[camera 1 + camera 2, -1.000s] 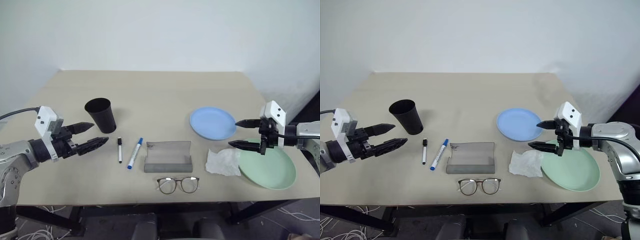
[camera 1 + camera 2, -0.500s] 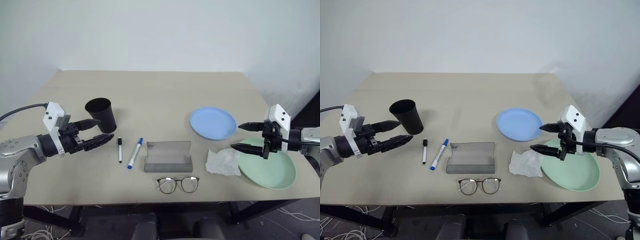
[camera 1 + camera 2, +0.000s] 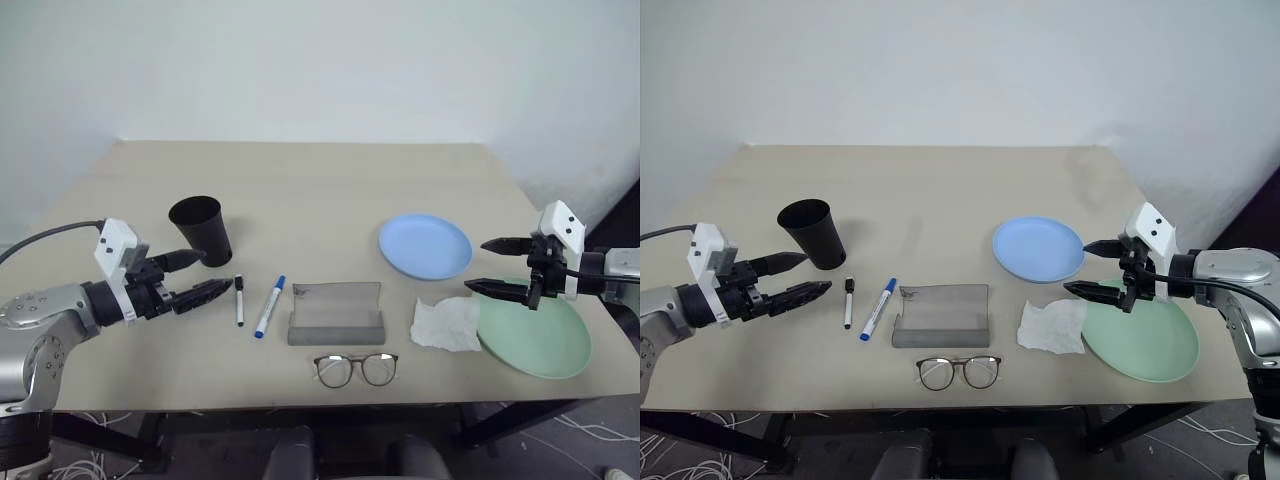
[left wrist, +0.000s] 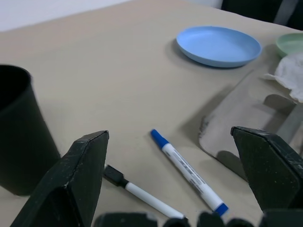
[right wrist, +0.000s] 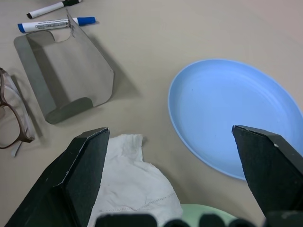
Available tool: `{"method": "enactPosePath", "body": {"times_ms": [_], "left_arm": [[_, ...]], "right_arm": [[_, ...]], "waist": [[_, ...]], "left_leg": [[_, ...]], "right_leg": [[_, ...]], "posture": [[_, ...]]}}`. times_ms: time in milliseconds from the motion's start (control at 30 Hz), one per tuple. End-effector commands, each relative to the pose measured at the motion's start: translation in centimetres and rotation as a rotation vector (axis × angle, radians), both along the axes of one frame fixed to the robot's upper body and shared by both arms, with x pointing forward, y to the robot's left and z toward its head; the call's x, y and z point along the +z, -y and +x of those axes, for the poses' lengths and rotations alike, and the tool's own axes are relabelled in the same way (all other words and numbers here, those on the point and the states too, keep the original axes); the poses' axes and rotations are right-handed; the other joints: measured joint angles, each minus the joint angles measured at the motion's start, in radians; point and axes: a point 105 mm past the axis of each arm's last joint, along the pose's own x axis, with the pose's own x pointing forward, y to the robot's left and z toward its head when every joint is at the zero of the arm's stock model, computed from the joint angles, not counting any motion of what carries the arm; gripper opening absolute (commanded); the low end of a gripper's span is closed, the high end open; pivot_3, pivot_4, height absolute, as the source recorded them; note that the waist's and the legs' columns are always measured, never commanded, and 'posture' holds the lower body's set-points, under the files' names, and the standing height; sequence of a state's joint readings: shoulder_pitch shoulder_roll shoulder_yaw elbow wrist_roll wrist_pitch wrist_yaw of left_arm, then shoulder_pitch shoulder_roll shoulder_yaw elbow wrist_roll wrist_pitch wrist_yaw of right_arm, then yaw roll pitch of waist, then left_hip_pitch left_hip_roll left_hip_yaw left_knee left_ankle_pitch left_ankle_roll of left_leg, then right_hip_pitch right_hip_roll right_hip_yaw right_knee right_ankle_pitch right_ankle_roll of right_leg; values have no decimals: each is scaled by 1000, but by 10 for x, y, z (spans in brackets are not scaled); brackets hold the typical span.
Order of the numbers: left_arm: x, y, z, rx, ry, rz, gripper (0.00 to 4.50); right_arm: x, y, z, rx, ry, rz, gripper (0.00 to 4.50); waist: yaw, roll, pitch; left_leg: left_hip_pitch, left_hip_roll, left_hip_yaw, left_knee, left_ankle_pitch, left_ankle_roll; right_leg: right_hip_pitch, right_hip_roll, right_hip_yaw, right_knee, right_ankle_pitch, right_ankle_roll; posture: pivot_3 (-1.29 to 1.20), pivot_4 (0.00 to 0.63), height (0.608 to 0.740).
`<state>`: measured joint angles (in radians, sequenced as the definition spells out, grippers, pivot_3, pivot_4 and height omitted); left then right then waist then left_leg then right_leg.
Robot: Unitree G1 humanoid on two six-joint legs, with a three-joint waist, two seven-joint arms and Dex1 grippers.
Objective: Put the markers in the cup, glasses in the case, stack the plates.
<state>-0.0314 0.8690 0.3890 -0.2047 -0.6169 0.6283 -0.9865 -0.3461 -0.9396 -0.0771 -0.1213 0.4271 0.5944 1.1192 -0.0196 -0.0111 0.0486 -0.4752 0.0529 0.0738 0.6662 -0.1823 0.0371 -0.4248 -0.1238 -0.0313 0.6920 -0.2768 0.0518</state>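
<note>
On the beige table before a white wall, both tools, left and right, gape empty.

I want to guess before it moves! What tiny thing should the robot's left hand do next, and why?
Probably ease the left gripper forward and down onto the black-capped marker. Its fingers are open and empty, that marker lies closest, just ahead on the table, and the black cup stands right beside it, ready for the drop.
</note>
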Motion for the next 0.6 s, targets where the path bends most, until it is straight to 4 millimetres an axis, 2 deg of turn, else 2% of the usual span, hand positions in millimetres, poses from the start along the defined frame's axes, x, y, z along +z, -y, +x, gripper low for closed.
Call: {"method": "enactPosePath", "body": {"times_ms": [33, 233, 367, 600], "left_arm": [[14, 2, -6, -5, 62, -5, 4387], [7, 9, -1, -22, 54, -8, 4387], [8, 13, 8, -42, 65, -17, 4387], [4, 19, 17, -81, 66, -24, 4387]], "right_arm": [[3, 2, 4, 1, 21, -50, 4500], [-21, 14, -3, -76, -49, -124, 4500], [-36, 20, -19, -122, -95, -179, 4500], [-49, 30, -47, -189, -164, -210, 4500]], "waist": [[0, 0, 0], [11, 0, 0], [23, 0, 0], [26, 0, 0]], "left_leg": [[0, 0, 0, 0, 0, 0], [0, 0, 0, 1, 0, 0], [0, 0, 0, 1, 0, 0], [0, 0, 0, 2, 0, 0]], "right_leg": [[0, 0, 0, 0, 0, 0], [1, -1, -1, 0, 0, 0], [1, -1, -2, 0, 0, 0], [1, -1, -3, 0, 0, 0]], "posture": [[0, 0, 678], [0, 0, 678], [0, 0, 678], [0, 0, 678]]}}
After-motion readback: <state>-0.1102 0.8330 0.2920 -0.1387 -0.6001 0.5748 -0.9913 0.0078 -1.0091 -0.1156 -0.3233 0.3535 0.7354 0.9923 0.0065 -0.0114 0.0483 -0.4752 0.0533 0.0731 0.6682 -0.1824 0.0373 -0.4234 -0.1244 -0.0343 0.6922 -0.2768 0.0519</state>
